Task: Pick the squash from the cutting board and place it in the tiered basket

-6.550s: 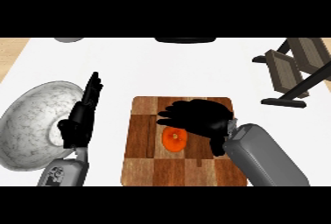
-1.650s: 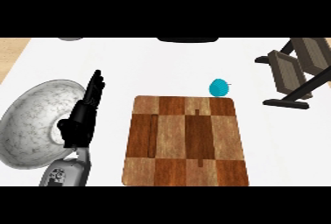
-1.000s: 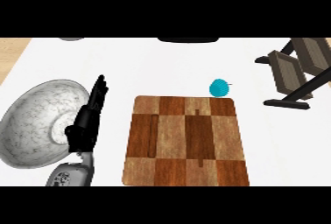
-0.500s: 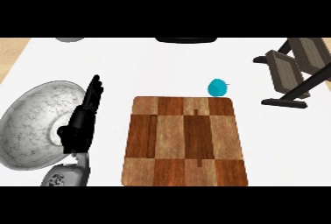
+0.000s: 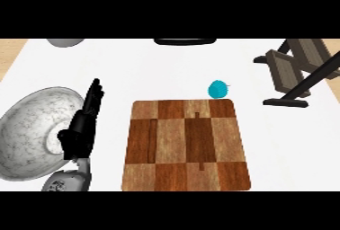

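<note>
- Left hand (image 5: 81, 130): resting at the left of the view, fingers straight and pointing toward the far edge, nothing held. Forearm enters from the lower edge, bottom left.
- Right hand: not visible in this view.
- Cutting board (image 5: 185, 144): just to the right of the left hand, a narrow strip of bare counter between them. Its near edge sits close to the lower edge of the view. Top surface is bare wood, nothing on it.
- Squash: the teal egg-shaped object, not on the board but on the open counter.
- Tiered basket (image 5: 300, 67): far right and ahead of the hand, dark wooden slats on a black frame, cut off by the right edge. Its contents can't be made out.
- Teal egg-shaped object (image 5: 218, 89): ahead and right of the hand, on the counter just past the board's far right corner; touching the edge or not, can't tell.
- Marbled grey bowl (image 5: 30, 130): immediately left of the hand, the hand overlapping its right rim in the view; bowl runs off the left edge.
- Open room: a wide white counter ahead of the hand up to the far edge, and a clear strip between the board's right edge and the basket's foot.
- Far edge: grey round object (image 5: 65, 42) ahead of the hand, dark object (image 5: 185, 41) ahead-right, both cropped.
</note>
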Controlling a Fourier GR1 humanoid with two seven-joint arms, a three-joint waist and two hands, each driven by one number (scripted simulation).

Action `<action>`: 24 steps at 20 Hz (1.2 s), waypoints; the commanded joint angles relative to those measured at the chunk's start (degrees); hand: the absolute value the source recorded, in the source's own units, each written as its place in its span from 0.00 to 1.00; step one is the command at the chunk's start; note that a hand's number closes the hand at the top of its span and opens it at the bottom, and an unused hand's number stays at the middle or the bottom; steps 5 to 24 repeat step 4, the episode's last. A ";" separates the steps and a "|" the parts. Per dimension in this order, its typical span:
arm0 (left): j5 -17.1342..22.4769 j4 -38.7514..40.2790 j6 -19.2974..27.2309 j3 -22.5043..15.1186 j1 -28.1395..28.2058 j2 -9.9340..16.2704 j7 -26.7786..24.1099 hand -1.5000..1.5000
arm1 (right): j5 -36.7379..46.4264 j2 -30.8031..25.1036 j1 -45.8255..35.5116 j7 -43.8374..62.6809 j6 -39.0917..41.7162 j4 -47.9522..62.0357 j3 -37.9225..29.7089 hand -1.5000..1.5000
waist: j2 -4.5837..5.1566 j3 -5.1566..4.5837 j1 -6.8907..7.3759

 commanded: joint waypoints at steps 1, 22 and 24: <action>2.08 -1.44 -2.08 2.45 0.69 2.60 -0.03 0.50 | -5.21 -5.07 9.83 -4.15 5.35 -2.71 -8.13 0.00 | 0.07 0.06 -0.13; 1.17 1.87 -0.28 2.67 0.24 1.33 -1.83 0.50 | -9.59 -9.28 13.22 -4.48 14.00 -5.32 -14.59 0.00 | -0.11 0.04 -1.51; 1.17 1.87 -0.28 2.67 0.24 1.33 -1.83 0.50 | -9.59 -9.28 13.22 -4.48 14.00 -5.32 -14.59 0.00 | -0.11 0.04 -1.51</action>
